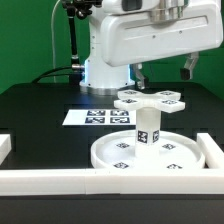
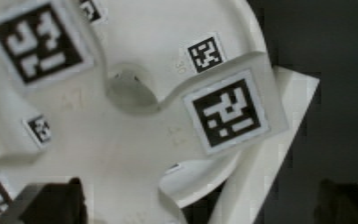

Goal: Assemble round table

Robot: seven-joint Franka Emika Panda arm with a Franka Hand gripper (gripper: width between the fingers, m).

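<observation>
The black table carried the marker board; green wall behind; the gripper stood wide, empty.

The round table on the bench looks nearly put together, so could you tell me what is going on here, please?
The round table stands upside down: its large disc lies flat against the white border bars, the short leg rises from its middle, and the cross-shaped piece sits on top of the leg. The gripper is open just above and behind the cross, holding nothing. The marker board lies behind.
</observation>
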